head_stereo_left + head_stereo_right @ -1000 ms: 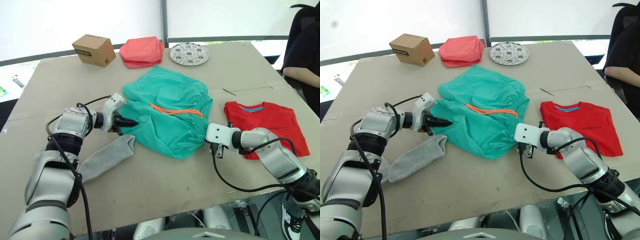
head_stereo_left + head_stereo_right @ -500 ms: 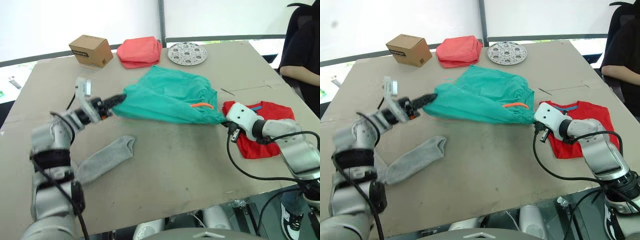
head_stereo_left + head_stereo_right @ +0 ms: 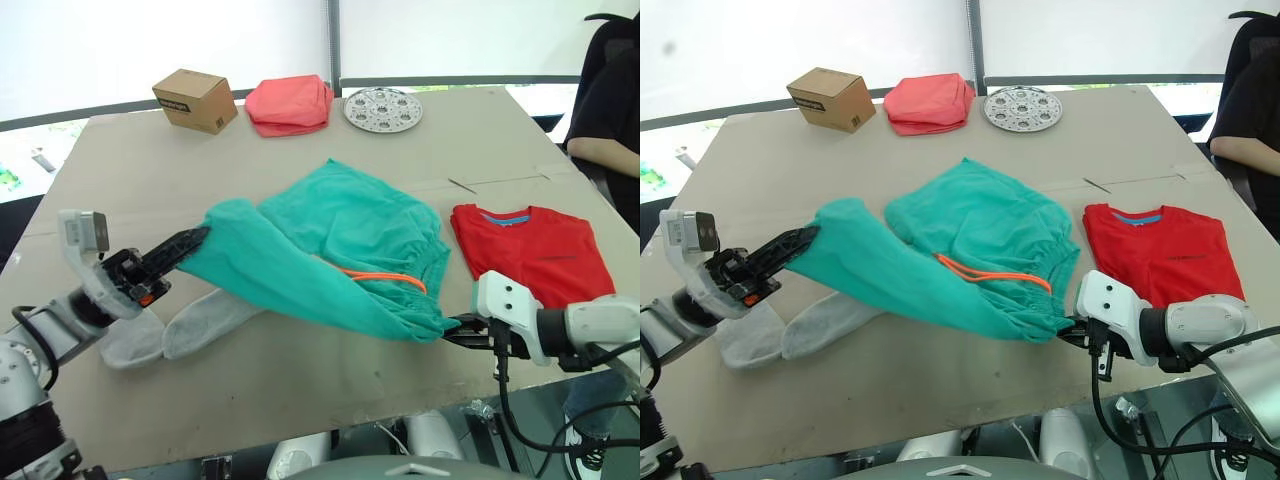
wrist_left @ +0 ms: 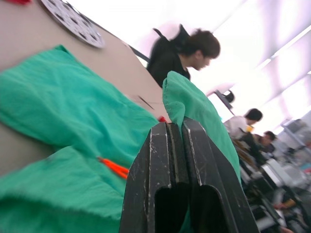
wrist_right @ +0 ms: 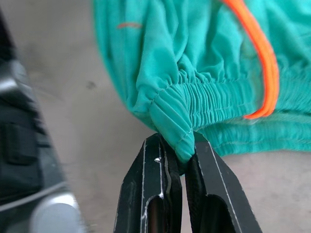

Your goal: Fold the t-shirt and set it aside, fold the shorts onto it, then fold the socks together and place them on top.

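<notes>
- The shorts [image 3: 330, 255] hang stretched across the middle of the surface [image 3: 330, 385], held at two ends and partly lifted, with the orange drawstring [image 3: 385, 277] lying across the middle toward the waistband.
- The left gripper [image 3: 178, 250] has its jaws clamped on one end of the fabric, raised off the surface on the robot's left.
- The right gripper [image 3: 458, 331] has its jaws pinched on the gathered elastic waist, low near the front edge.
- Holding both ends apart seems meant to pull the cloth taut and bring one half over the other in a fold.
- The t-shirt [image 3: 528, 250] lies folded flat on the robot's right, just beside the shorts, apparently waiting for them to be laid on top.
- The socks [image 3: 172, 325] lie on the near left, partly under the lifted fabric, not yet folded.
- Half a second ago the shorts were held farther back and their waist end lay just left of the t-shirt; now the held edge has been drawn toward the front and the t-shirt is clear.
- A second ago the shorts lay flat, with both grippers at their edges.
- At the far edge sit a cardboard box [image 3: 195, 99], a salmon-pink folded cloth [image 3: 290, 103] and a perforated metal disc [image 3: 383, 108].
- A seated person's dark sleeve [image 3: 608, 110] shows at far right.
</notes>
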`<state>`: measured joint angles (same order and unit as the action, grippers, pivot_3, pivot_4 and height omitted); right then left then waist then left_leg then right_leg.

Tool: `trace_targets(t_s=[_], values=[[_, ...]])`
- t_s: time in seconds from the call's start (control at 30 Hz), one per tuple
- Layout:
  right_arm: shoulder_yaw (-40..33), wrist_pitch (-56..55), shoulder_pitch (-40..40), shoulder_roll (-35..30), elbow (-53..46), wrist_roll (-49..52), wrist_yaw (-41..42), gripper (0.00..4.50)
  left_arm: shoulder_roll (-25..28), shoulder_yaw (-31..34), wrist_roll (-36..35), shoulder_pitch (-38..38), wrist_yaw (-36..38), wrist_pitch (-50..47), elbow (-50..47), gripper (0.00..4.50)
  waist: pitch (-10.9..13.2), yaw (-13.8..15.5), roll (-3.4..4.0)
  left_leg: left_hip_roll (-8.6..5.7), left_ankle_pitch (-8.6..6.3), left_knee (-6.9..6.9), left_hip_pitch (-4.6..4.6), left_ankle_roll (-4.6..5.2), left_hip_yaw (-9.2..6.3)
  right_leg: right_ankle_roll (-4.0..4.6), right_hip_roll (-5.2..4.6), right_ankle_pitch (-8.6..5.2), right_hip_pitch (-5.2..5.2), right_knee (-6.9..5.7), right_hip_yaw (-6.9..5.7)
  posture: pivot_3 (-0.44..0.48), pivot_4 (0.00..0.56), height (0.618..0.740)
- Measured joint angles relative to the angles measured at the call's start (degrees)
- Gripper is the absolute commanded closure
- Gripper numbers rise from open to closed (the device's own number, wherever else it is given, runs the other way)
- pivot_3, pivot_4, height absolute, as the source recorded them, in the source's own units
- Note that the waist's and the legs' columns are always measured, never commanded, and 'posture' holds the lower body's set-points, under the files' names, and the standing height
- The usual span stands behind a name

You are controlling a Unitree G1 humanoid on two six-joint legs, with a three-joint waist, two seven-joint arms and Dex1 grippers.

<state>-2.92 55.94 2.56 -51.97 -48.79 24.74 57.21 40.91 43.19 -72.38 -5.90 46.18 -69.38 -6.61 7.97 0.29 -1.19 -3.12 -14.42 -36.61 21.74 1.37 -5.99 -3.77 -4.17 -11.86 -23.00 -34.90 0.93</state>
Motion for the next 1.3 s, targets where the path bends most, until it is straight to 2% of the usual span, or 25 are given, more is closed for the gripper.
trace_targets(t_s=[0.1, 0.17, 0.3, 0.33, 0.37, 0.4, 0.47, 0.53, 0.7, 0.8, 0.83, 0.9, 1.0, 1.03, 1.07, 1.13, 1.17, 1.23, 1.3], values=[[-1.4, 0.9, 3.1, 3.7, 2.0, 1.5, -4.5, 4.43, -0.1, -3.4, 2.9, -6.2, -2.0, 4.6, 0.7, 4.5, 0.0, 0.7, -0.11, -0.01, 0.01, -0.08, 0.0, -0.02, 0.01, 0.07, 0.01, 0.04, 0.04, 0.0, -0.02, 0.0, 0.15, 0.74], [-3.2, 3.5, 9.3, 8.7, 6.3, 1.3, -10.7, 4.43, -1.8, -8.7, 9.7, -14.4, -4.0, 12.0, 3.1, 4.5, 0.0, 0.9, -0.12, -0.06, 0.02, -0.17, 0.02, -0.05, 0.05, 0.33, 0.02, 0.22, 0.09, 0.03, 0.0, 0.0, 0.15, 0.74], [-5.0, 10.7, 18.3, 11.7, 14.0, -0.4, -20.3, 4.43, -5.8, -17.7, 22.1, -28.5, -6.6, 25.6, 13.3, 4.5, -0.1, 1.1, -0.2, -0.15, 0.18, -0.22, 0.09, -0.27, 0.12, 0.38, 0.07, 0.26, 0.09, 0.08, 0.07, 0.0, 0.15, 0.74], [-5.1, 11.6, 19.1, 11.8, 14.5, -0.8, -21.6, 4.43, -6.0, -19.2, 23.8, -29.7, -6.6, 27.5, 14.3, 4.5, -0.1, 0.8, -0.21, -0.12, 0.18, -0.07, 0.11, -0.29, 0.21, 0.16, 0.06, 0.38, -0.08, 0.05, 0.18, 0.0, 0.15, 0.74], [-4.9, 12.7, 19.9, 12.0, 16.1, -1.0, -22.7, 4.43, -6.9, -21.3, 26.9, -32.3, -6.7, 30.2, 17.8, 4.5, -0.1, 0.6, -0.21, -0.09, 0.18, -0.02, 0.1, -0.3, 0.25, 0.12, 0.05, 0.36, -0.13, 0.01, 0.21, 0.0, 0.15, 0.74], [-1.7, 13.8, 26.6, 12.3, 23.1, -3.4, -25.8, 4.43, -10.9, -28.5, 37.3, -43.5, -8.3, 39.5, 32.1, 4.5, -0.1, 0.6, -0.21, -0.15, 0.19, 0.04, 0.22, -0.31, 0.24, 0.11, 0.08, 0.37, -0.27, 0.01, 0.15, 0.0, 0.15, 0.74], [0.6, 13.3, 29.0, 12.4, 25.8, -5.0, -26.9, 4.43, -12.7, -32.2, 42.0, -47.4, -8.9, 44.2, 38.1, 4.5, -0.1, 0.5, -0.22, -0.31, 0.2, 0.08, 0.36, -0.32, 0.32, 0.11, 0.05, 0.38, -0.45, -0.01, 0.21, 0.0, 0.15, 0.74], [5.3, 12.1, 31.9, 12.6, 31.9, -7.7, -28.2, 4.43, -15.5, -36.1, 49.1, -53.2, -9.0, 53.0, 50.7, 4.5, -0.1, 0.1, -0.22, -0.32, 0.19, 0.12, 0.35, -0.31, 0.44, 0.1, 0.05, 0.38, -0.49, 0.02, 0.36, 0.0, 0.15, 0.74], [8.6, 11.1, 33.2, 15.3, 38.9, -8.6, -28.8, 4.43, -18.9, -41.3, 58.5, -56.4, -8.4, 62.9, 67.7, 4.5, -0.1, -1.1, -0.22, -0.29, 0.19, 0.19, 0.42, -0.3, 0.49, 0.07, 0.06, 0.39, -0.61, -0.01, 0.43, 0.0, 0.15, 0.74], [9.4, 9.6, 33.1, 15.2, 39.8, -9.1, -28.6, 4.43, -19.8, -42.6, 62.7, -56.5, -9.0, 67.2, 73.5, 4.5, -0.1, -1.2, -0.22, -0.28, 0.18, 0.17, 0.45, -0.28, 0.48, -0.02, 0.07, 0.44, -0.67, -0.05, 0.43, 0.0, 0.15, 0.74], [9.5, 8.4, 33.1, 15.1, 40.3, -9.4, -28.6, 3.73, -19.8, -42.6, 63.5, -56.6, -9.0, 68.5, 74.6, 4.15, -0.1, -1.2, -0.22, -0.28, 0.18, 0.16, 0.45, -0.26, 0.46, -0.06, 0.08, 0.46, -0.67, -0.06, 0.42, 0.0, 0.15, 0.74], [9.5, 6.7, 33.1, 15.0, 40.5, -10.1, -28.7, 3.18, -19.7, -41.9, 63.9, -56.5, -8.4, 69.6, 75.5, 3.6, -0.1, -1.1, -0.22, -0.29, 0.08, 0.14, 0.44, -0.08, 0.43, -0.12, 0.07, 0.5, -0.66, -0.09, 0.41, 0.0, 0.15, 0.74], [9.3, 4.0, 32.8, 14.9, 39.9, -11.4, -29.2, 1.78, -18.5, -39.3, 63.2, -56.5, -6.6, 69.6, 75.8, 2.25, -0.1, -1.2, -0.22, -0.3, 0.06, 0.07, 0.45, -0.06, 0.43, -0.22, 0.08, 0.56, -0.65, -0.1, 0.42, 0.0, 0.15, 0.74], [9.2, 4.0, 32.7, 14.7, 39.1, -11.4, -29.2, 1.21, -17.8, -38.2, 62.6, -56.4, -5.6, 69.3, 75.6, 1.68, -0.1, -1.2, -0.22, -0.3, 0.06, 0.06, 0.45, -0.06, 0.43, -0.22, 0.07, 0.56, -0.65, -0.11, 0.42, 0.0, 0.15, 0.74], [8.8, 4.2, 32.5, 14.4, 37.9, -11.3, -29.0, 1.2, -17.3, -36.6, 61.4, -56.0, -4.3, 68.5, 74.6, 1.25, -0.1, -1.2, -0.21, -0.29, 0.06, 0.07, 0.45, -0.06, 0.42, -0.22, 0.07, 0.56, -0.65, -0.11, 0.42, 0.0, 0.15, 0.74], [7.6, 5.1, 31.9, 12.6, 34.5, -10.3, -28.1, 1.2, -15.6, -34.2, 58.5, -54.2, -1.4, 64.5, 70.6, 1.25, -0.1, -1.2, -0.2, -0.23, 0.12, 0.07, 0.5, -0.15, 0.36, -0.22, 0.08, 0.56, -0.67, -0.09, 0.38, 0.0, 0.15, 0.74], [6.1, 5.9, 31.4, 11.1, 31.9, -8.8, -26.7, 0.66, -13.8, -33.2, 56.3, -51.8, 0.5, 59.8, 65.0, 1.19, -0.1, -1.4, -0.17, -0.15, 0.11, 0.07, 0.55, -0.15, 0.34, -0.22, 0.09, 0.56, -0.69, -0.08, 0.37, 0.0, 0.15, 0.74], [1.9, 6.1, 31.0, 9.2, 27.3, -5.9, -24.1, 0.03, -9.6, -31.2, 52.5, -46.0, 3.0, 51.0, 53.3, 1.19, -0.1, -2.0, -0.16, -0.03, 0.11, 0.08, 0.56, -0.15, 0.33, -0.22, 0.14, 0.56, -0.69, -0.06, 0.38, 0.0, 0.15, 0.74], [0.5, 6.1, 31.2, 9.7, 24.6, -4.6, -23.7, 0.03, -7.0, -30.8, 49.8, -40.1, 5.2, 44.6, 42.1, 1.19, -0.1, -2.5, -0.15, 0.03, 0.11, 0.11, 0.49, -0.14, 0.33, -0.22, 0.13, 0.56, -0.65, -0.07, 0.4, 0.0, 0.15, 0.74]])
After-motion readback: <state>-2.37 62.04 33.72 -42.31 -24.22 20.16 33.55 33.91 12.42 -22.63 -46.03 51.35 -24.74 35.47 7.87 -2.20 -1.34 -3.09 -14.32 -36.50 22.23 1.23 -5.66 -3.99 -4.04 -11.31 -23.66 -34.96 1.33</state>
